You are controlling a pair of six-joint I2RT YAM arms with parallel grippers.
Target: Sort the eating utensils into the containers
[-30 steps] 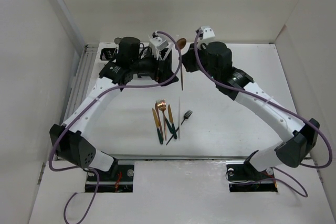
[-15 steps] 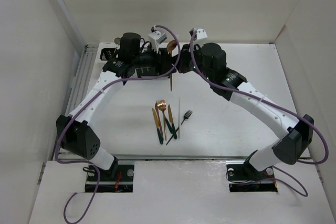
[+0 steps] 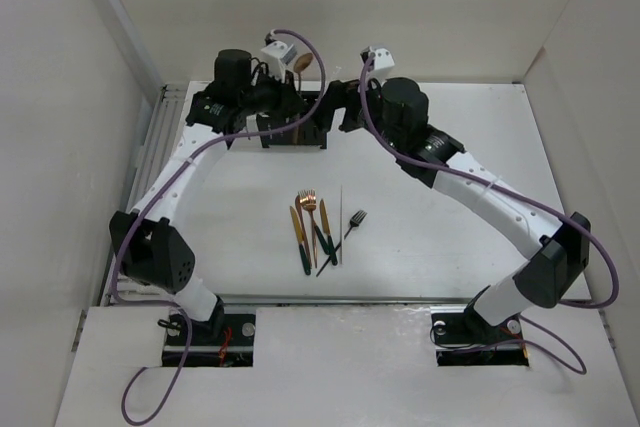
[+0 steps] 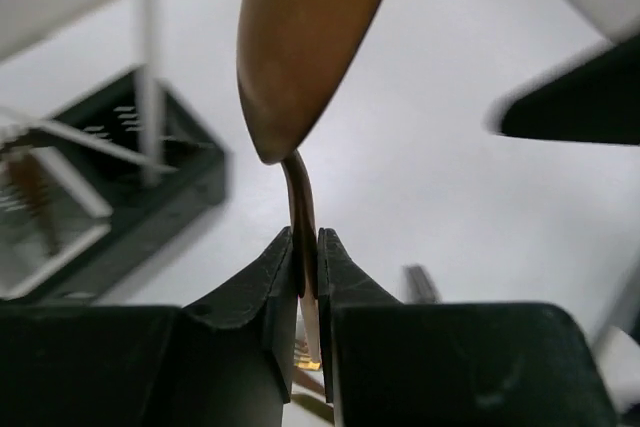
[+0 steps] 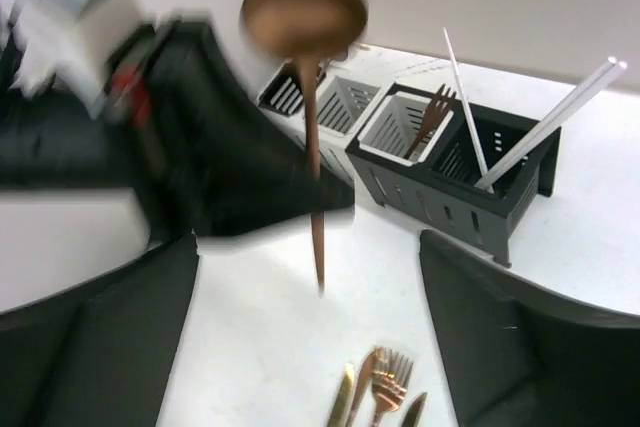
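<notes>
1. My left claw [image 4: 305,247] pinches the copper spoon [image 4: 300,47] by its thin neck, up near the boxes [image 5: 440,202]; it could slip out.
2. My right claw [image 5: 308,242] is wide, close by; it could bump the spoon.

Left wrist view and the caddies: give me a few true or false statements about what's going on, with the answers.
1. The left end effector is shut on the copper spoon. True.
2. The right end effector grips a knife. False: it is open and holds nothing.
3. Every utensil is already in the caddies. False: several lie on the table, among them a copper fork.
4. White sticks lean in a black caddy. True.
5. A dark fork stands tines up in the caddies. True.
</notes>
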